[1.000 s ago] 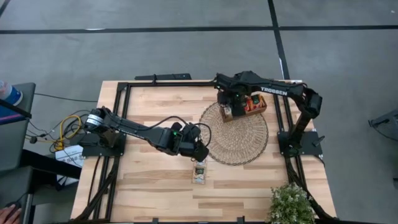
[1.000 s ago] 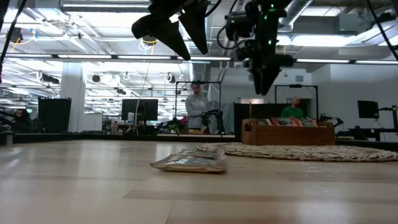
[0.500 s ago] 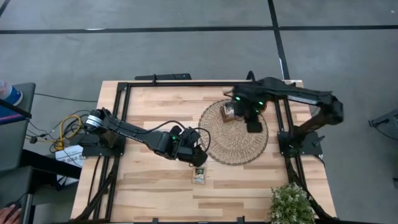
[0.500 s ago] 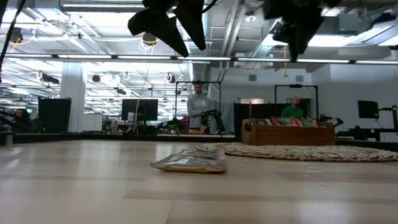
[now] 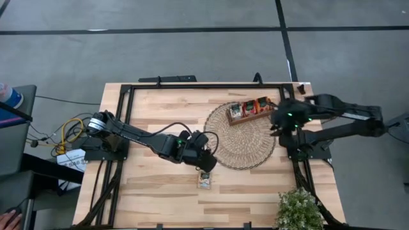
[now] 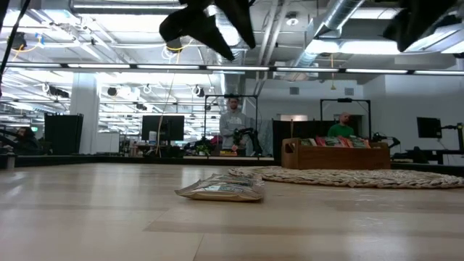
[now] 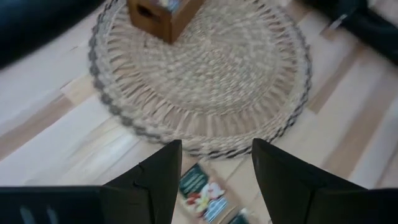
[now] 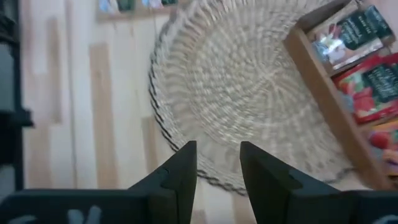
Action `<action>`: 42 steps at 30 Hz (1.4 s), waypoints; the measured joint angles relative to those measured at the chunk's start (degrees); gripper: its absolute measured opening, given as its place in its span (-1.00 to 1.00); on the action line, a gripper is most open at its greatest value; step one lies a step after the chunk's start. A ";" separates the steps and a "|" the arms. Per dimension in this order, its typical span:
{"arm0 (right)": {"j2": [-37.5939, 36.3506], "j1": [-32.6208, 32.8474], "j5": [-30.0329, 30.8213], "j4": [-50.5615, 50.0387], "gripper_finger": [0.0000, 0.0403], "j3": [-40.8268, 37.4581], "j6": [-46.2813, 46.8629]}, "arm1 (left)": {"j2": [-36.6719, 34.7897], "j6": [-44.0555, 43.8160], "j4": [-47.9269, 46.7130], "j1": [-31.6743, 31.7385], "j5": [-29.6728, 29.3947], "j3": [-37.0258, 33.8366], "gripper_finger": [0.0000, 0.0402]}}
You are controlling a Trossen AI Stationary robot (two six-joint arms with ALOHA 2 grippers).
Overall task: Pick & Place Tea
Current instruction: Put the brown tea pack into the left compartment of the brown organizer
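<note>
Tea sachet [image 5: 204, 180] on table, print unreadable; left gripper [image 5: 206, 161] fingers apart, empty; right gripper [image 5: 275, 126] likewise.

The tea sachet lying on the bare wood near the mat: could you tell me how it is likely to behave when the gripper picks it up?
The tea sachet looks thin and slightly puffed, so probably light and floppy. Lying flat on the table, it may slide rather than roll.

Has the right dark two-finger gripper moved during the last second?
Yes. The right gripper was over the wooden tray on the round woven wicker mat; it has swung outward to the mat's right edge.
</note>
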 joint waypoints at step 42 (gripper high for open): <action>-49.70 11.36 11.58 25.24 -0.44 -27.63 17.14 | 0.00 -14.00 3.48 1.15 7.62 0.00 -0.06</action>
